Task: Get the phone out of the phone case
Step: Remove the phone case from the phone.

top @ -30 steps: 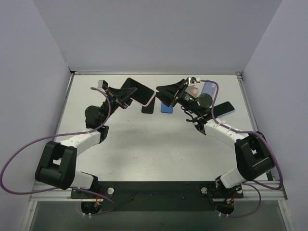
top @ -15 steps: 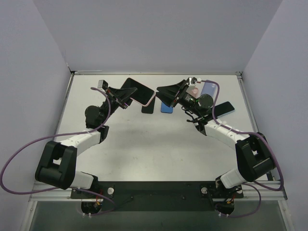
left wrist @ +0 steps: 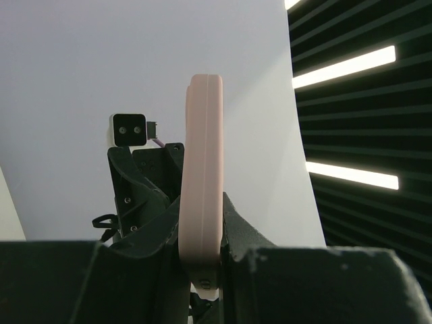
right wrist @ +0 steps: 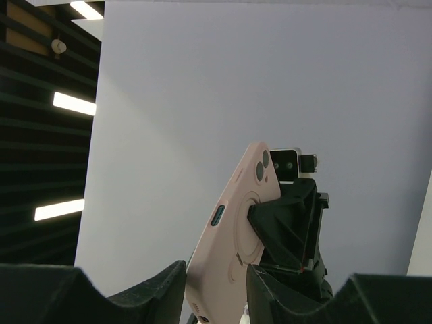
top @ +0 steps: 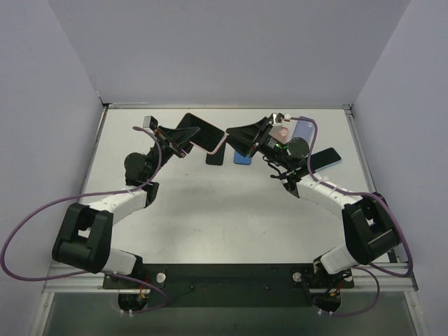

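Plainly the peeling step is only being set up. The left tool (top: 183, 141) is clamped on the pink case (left wrist: 200, 175) and holds the phone (top: 201, 131) tilted in the air above the far middle of the counter (top: 224, 210), screen facing up. The right tool (right wrist: 216, 278) has a finger on either side of the phone's free end, partly open and close against the case. Whether they press on it I cannot tell.

I judge that nothing has separated yet, since the pink rim shows all round the screen. The next move calls for a firm hold at one end while the other tool pries a case corner off the phone's edge, with neither tool letting it drop.

The left wrist view shows only the case's edge, so the screen is hidden there. The right wrist view shows only the back with its lenses, the lower end cut off. A few other phones (top: 242, 158) lie beneath the tools, partly covered and hard to sort out.
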Available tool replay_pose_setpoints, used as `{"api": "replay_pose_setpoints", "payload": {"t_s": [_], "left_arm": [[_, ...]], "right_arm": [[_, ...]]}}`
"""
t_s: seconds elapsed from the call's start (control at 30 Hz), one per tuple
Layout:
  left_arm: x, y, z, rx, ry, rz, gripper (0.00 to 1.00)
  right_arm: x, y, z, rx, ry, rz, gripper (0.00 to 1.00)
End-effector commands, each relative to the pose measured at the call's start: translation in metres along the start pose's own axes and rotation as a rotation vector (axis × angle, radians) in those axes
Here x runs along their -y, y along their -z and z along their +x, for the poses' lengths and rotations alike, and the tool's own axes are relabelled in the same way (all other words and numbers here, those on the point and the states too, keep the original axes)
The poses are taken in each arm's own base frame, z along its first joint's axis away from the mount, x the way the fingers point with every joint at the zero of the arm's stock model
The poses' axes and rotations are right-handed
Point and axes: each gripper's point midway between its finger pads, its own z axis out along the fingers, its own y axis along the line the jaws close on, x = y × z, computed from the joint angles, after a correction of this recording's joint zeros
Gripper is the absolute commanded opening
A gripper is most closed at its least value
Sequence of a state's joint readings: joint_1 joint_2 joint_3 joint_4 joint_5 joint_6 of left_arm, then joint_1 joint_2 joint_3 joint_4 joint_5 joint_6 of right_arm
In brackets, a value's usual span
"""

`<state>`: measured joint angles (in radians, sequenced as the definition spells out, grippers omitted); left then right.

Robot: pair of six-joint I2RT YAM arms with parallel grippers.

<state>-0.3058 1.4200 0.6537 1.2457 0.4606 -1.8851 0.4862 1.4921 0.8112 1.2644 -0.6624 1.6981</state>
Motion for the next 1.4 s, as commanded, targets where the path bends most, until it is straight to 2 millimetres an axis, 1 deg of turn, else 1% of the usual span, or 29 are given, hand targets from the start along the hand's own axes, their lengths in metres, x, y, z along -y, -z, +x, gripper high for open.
{"api": "replay_pose_setpoints", "payload": {"t_s": [0.0, 0.13, 0.2, 0.33, 0.47, 0.53, 0.57, 0.63, 0.67, 0.73, 0.77, 0.87, 0.97, 1.0, 1.07, 1.13, 1.2, 1.27, 1.3, 1.37], "left_arm": [[0.098, 0.017, 0.038, -0.126, -0.199, 0.405, 0.00], [0.096, 0.017, 0.037, -0.125, -0.201, 0.401, 0.00], [0.095, 0.016, 0.036, -0.121, -0.196, 0.398, 0.00], [0.097, 0.017, 0.037, -0.121, -0.200, 0.404, 0.00], [0.098, 0.016, 0.037, -0.121, -0.201, 0.407, 0.00], [0.099, 0.017, 0.037, -0.118, -0.201, 0.409, 0.00], [0.099, 0.018, 0.037, -0.116, -0.198, 0.410, 0.00], [0.099, 0.017, 0.036, -0.114, -0.201, 0.411, 0.00], [0.099, 0.017, 0.036, -0.112, -0.201, 0.411, 0.00], [0.102, 0.016, 0.036, -0.112, -0.208, 0.419, 0.00], [0.103, 0.016, 0.036, -0.112, -0.216, 0.423, 0.00], [0.105, 0.015, 0.038, -0.115, -0.237, 0.431, 0.00], [0.109, 0.015, 0.039, -0.118, -0.249, 0.440, 0.00], [0.111, 0.014, 0.041, -0.120, -0.256, 0.446, 0.00], [0.120, 0.014, 0.043, -0.124, -0.275, 0.470, 0.00], [0.127, 0.013, 0.045, -0.131, -0.288, 0.489, 0.00], [0.139, 0.011, 0.048, -0.140, -0.307, 0.521, 0.00], [0.146, 0.009, 0.050, -0.149, -0.314, 0.538, 0.00], [0.153, 0.008, 0.051, -0.155, -0.324, 0.556, 0.00], [0.157, 0.006, 0.051, -0.154, -0.326, 0.567, 0.00]], "right_arm": [[-0.069, 0.007, 0.021, -0.065, 0.174, -0.279, 0.37], [-0.078, 0.009, 0.023, -0.069, 0.187, -0.305, 0.36], [-0.078, 0.008, 0.024, -0.071, 0.193, -0.297, 0.36], [-0.069, 0.008, 0.024, -0.072, 0.181, -0.276, 0.36], [-0.059, 0.009, 0.025, -0.070, 0.152, -0.262, 0.32], [-0.055, 0.008, 0.027, -0.073, 0.136, -0.259, 0.27], [-0.055, 0.008, 0.029, -0.075, 0.132, -0.263, 0.21], [-0.051, 0.007, 0.027, -0.067, 0.112, -0.262, 0.12], [-0.052, 0.007, 0.028, -0.067, 0.083, -0.269, 0.00], [-0.051, 0.004, 0.025, -0.057, 0.046, -0.288, 0.00], [-0.050, 0.002, 0.027, -0.061, 0.016, -0.287, 0.00], [-0.044, -0.006, 0.026, -0.047, -0.069, -0.277, 0.00], [-0.046, -0.012, 0.023, -0.030, -0.109, -0.286, 0.00], [-0.044, -0.014, 0.024, -0.031, -0.149, -0.282, 0.00], [-0.046, -0.017, 0.020, -0.013, -0.192, -0.291, 0.00], [-0.044, -0.021, 0.018, -0.003, -0.267, -0.290, 0.00], [-0.040, -0.025, 0.015, 0.013, -0.310, -0.289, 0.00], [-0.044, -0.030, 0.015, 0.013, -0.356, -0.303, 0.00], [-0.041, -0.034, 0.015, 0.011, -0.370, -0.301, 0.00], [-0.046, -0.040, 0.018, -0.005, -0.392, -0.315, 0.00]]}}
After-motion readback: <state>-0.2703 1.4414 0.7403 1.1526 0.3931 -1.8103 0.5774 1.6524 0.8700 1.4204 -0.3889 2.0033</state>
